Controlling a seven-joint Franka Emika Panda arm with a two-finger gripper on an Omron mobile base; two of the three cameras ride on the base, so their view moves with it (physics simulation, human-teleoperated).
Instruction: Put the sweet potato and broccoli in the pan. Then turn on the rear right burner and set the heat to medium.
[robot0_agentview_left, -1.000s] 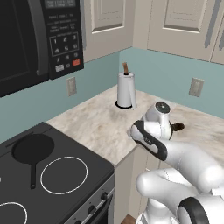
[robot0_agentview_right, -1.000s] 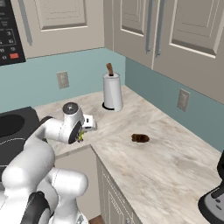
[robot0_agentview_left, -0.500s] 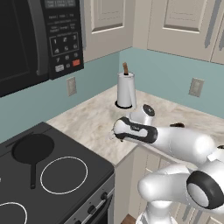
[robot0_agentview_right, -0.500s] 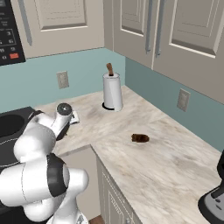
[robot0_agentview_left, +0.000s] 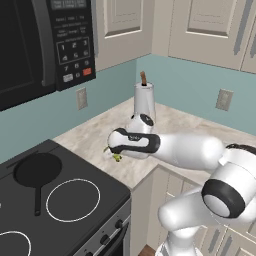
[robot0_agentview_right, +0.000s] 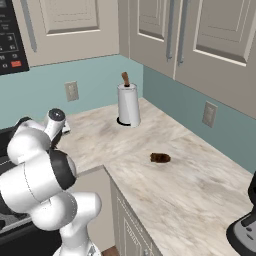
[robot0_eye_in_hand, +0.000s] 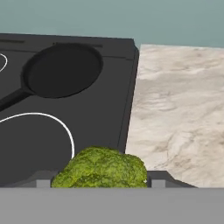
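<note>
My gripper is shut on the broccoli, a yellow-green knobbly lump, and holds it above the counter just right of the cooktop's edge. In the hand view the broccoli sits between the two fingertips, low in the picture. The pan, a round black skillet with a long handle, stands at the rear right of the cooktop, left of the gripper; the pan is empty. It covers the rear right burner. The sweet potato lies on the counter farther right.
A large white-outlined ring marks the cooktop's front right. A paper towel roll stands at the counter's back. The microwave hangs over the stove. A dark appliance sits at the counter's right end.
The arm has swung left across the counter towards the stove, carrying the broccoli with it. The sweet potato has stayed where it was.
</note>
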